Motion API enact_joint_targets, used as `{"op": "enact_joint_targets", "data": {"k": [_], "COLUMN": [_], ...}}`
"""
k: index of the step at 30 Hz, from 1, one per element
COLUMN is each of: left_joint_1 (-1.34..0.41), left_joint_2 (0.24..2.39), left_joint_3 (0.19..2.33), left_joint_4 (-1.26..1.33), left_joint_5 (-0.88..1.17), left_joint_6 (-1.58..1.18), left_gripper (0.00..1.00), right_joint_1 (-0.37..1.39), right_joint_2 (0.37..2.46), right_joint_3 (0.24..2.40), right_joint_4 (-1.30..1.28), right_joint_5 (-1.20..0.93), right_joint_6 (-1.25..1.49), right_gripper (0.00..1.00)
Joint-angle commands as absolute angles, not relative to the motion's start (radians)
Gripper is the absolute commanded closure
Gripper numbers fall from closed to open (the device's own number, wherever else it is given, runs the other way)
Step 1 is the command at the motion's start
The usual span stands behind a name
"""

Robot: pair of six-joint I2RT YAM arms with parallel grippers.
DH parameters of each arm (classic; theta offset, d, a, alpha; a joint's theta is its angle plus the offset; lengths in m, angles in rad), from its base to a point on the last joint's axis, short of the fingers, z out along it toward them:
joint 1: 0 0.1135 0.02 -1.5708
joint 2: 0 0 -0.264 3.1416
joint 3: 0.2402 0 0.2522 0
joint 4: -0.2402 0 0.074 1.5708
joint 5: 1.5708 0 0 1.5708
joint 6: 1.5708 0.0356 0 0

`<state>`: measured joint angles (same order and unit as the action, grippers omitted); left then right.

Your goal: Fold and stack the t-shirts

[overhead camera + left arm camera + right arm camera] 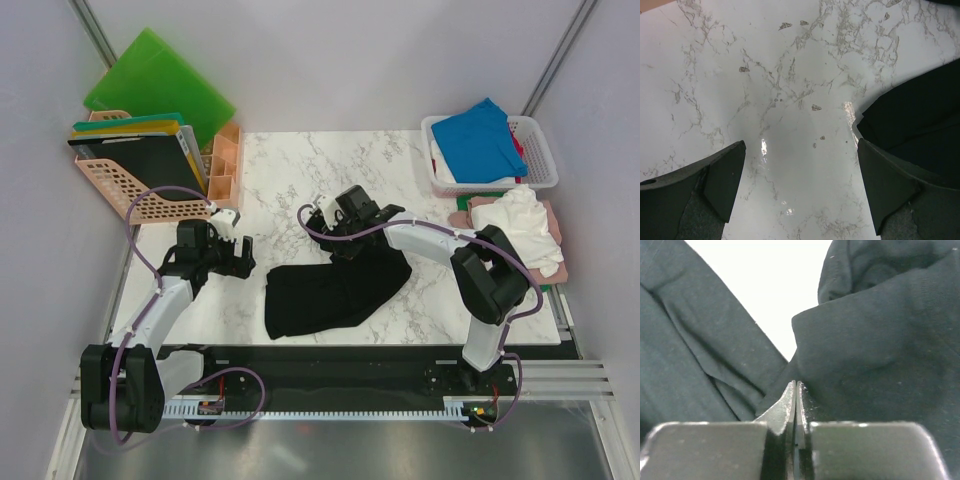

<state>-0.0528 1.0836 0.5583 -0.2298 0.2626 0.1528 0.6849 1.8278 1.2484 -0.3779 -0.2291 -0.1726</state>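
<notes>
Since the black shirt is limp and light, take its twelve o'clock edge, where your right gripper is pressed together, the left gripper spread.

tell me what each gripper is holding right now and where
The right gripper is shut just above the black t-shirt at its far edge, pinching nothing. The left gripper is open and holds nothing.

black t-shirt: cut by frame edges | white cloth in basket: mostly under blue t-shirt
</notes>
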Motion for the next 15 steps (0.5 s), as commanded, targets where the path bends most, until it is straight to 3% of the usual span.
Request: {"op": "enact_joint_targets", "data": {"k": [1,2,5,10,14,15], "left_joint_1": [-0.054,-0.054,-0.054,-0.054,-0.054,-0.054], "left_joint_2": [1.08,1.083,1.085,1.08,1.068,1.066], "left_joint_3": [0.595,0.595,0.597,0.595,0.591,0.589], "left_joint_4": [-0.212,-0.213,-0.215,-0.215,-0.213,-0.215], "left_joint_5": [0.258,0.259,0.259,0.259,0.259,0.259], "left_joint_6": [0.19,0.19,0.192,0.192,0.192,0.192], "left_gripper": [0.0,0.0,0.0,0.0,0.0,0.0], "right_joint_1": [0.686,0.686,0.69,0.712,0.71,0.71], "right_joint_2": [1.802,1.804,1.809,1.868,1.933,1.943], "right_joint_3": [1.287,1.292,1.304,1.35,1.402,1.411], "right_joint_4": [-0.34,-0.339,-0.339,-0.334,-0.328,-0.327], "right_joint_5": [-0.186,-0.19,-0.206,-0.169,-0.141,-0.13], "right_joint_6": [-0.189,-0.192,-0.184,-0.19,-0.192,-0.19], "right_gripper": [0.87,0.65,0.41,0.34,0.35,0.4]}}
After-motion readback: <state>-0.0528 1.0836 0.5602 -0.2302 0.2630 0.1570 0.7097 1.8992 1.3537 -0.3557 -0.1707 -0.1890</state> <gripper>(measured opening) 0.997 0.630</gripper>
